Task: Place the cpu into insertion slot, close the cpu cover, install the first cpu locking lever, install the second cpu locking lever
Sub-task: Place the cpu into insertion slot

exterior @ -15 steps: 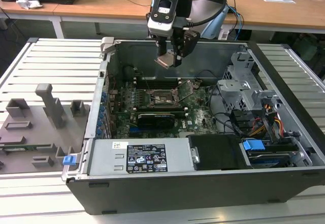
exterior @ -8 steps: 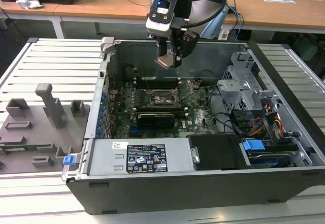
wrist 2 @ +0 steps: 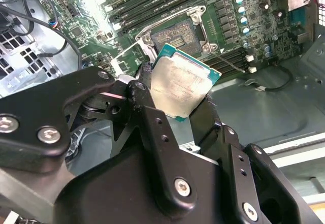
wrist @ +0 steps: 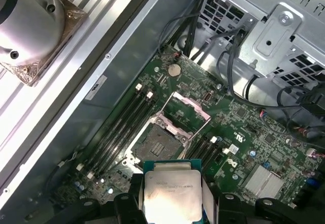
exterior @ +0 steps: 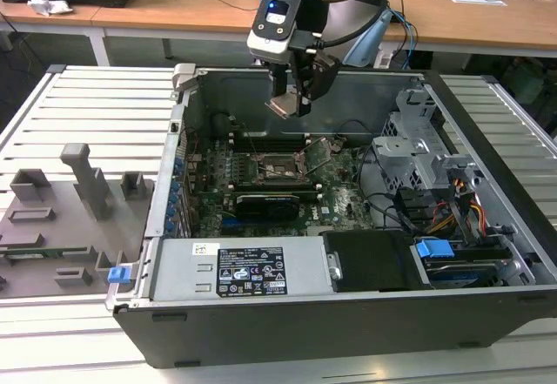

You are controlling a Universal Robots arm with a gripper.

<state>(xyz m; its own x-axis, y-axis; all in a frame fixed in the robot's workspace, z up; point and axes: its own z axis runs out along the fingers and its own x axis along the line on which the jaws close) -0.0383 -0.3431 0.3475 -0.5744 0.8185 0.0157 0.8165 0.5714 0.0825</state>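
My gripper [exterior: 291,98] hangs above the open computer case, shut on the cpu [exterior: 285,107], a small square chip with a silvery top. In both wrist views the cpu [wrist 2: 180,84] [wrist: 171,191] sits clamped by its edges between the two black fingers, held in the air over the green board. The insertion slot [wrist: 157,145] [wrist 2: 175,33] lies below it with its dark centre bare. The cpu cover [wrist: 185,111] is swung up and open on one side of the slot. In the exterior view the slot [exterior: 277,168] is below and slightly in front of the gripper.
Long black memory slots [wrist: 122,125] run beside the socket. A long black card [exterior: 265,201] crosses the board nearer the case front. The power supply [exterior: 252,271], a metal drive cage [exterior: 418,144] and loose cables [wrist: 228,66] crowd the case. A grey fixture [exterior: 78,192] stands on the exterior view's left.
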